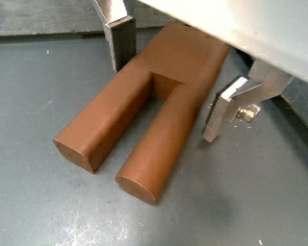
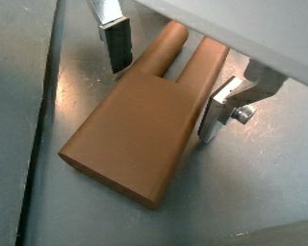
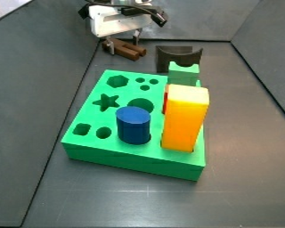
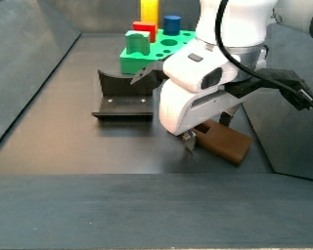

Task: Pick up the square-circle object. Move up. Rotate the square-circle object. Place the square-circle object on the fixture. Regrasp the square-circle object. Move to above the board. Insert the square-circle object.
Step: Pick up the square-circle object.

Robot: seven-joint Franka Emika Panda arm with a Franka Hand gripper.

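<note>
The square-circle object [image 1: 150, 110] lies flat on the grey floor of the work cell, near the back wall and behind the green board [image 3: 100, 125], well apart from the fixture [image 4: 124, 98]. In both wrist views we see it as a brown piece with a broad solid block at one end that divides into two parallel legs, one square-faced and one round-faced. Our hand [image 1: 169, 82] sits low over it with the jaws open: one silver finger [image 2: 115, 36] stands on one flank of the piece and the other finger [image 2: 221, 110] on the opposite flank, each with a visible gap, so nothing is gripped yet. We judge the piece to be rigid and solid, probably printed plastic or wood, of moderate weight for its bulk, with smooth flat faces that could slip under a weak pinch. We advise closing across the two outer flanks near the point where the legs join the block, which keeps the hold close to the middle of the mass and resists tilting during the lift. We can read no brand, label or writing on any item.
</note>
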